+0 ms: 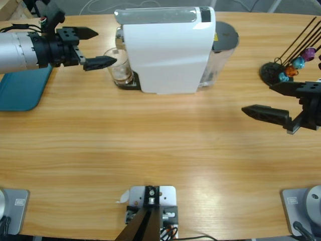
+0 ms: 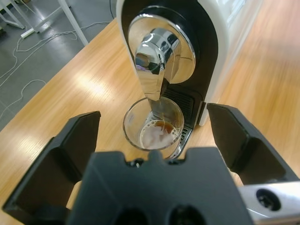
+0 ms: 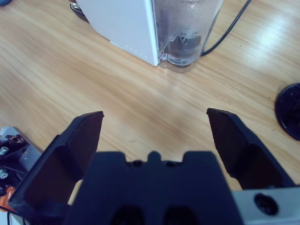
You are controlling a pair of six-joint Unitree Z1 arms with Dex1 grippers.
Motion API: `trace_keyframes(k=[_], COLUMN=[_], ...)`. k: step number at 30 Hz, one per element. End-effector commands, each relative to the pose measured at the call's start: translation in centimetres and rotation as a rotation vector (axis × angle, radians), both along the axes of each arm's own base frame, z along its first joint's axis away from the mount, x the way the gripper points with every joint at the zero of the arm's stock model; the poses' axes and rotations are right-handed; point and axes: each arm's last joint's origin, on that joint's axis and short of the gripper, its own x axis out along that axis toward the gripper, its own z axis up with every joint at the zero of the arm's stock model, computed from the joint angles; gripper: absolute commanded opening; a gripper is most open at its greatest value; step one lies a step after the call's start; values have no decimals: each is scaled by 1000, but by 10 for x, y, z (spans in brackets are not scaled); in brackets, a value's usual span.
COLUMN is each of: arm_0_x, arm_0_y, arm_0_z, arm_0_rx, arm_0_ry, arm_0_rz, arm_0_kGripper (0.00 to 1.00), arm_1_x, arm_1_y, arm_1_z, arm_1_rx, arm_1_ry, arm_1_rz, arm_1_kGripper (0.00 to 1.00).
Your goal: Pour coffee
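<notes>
Only left wrist view — coffee [image 2: 161, 127] in tumbler [image 2: 153, 124].

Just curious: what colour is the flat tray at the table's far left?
Teal, a dark blue-green tray; the high view shows it best.

A long table [image 1: 150, 150] of light, varnished wood is shown, its grain running lengthwise and soft glare being reflected near its middle. Beyond its far edge, a grey floor [image 2: 42, 42] is seen in the left wrist view, crossed by loose white cables [image 2: 18, 47] and by the white legs of a stand [image 2: 70, 18]. A teal tray [image 1: 20, 90] is laid at the table's left end.
</notes>
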Motion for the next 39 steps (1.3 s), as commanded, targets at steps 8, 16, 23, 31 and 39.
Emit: trace_keyframes(k=[8,16,23,31,39], arm_0_x=[16,21,26,29,31], arm_0_y=[-5,-6,-8,-11,-13], arm_0_z=[-39,-47,-56,-62,-68], arm_0_rx=[28,27,29,24,18], arm_0_ry=[56,59,70,80,107], arm_0_rz=[-48,-44,-41,-37,-54], arm_0_kGripper=[1000,1000,1000,1000,997], arm_1_x=[6,7,9,9,9], arm_1_y=[3,4,6,6,7], arm_1_z=[-10,-11,-12,-12,-12], arm_1_rx=[-32,-36,-42,-42,-42], arm_1_ry=[38,47,54,56,58], arm_1_rz=[-6,-4,-3,-2,-1], arm_1_kGripper=[1000,1000,1000,1000,1000])
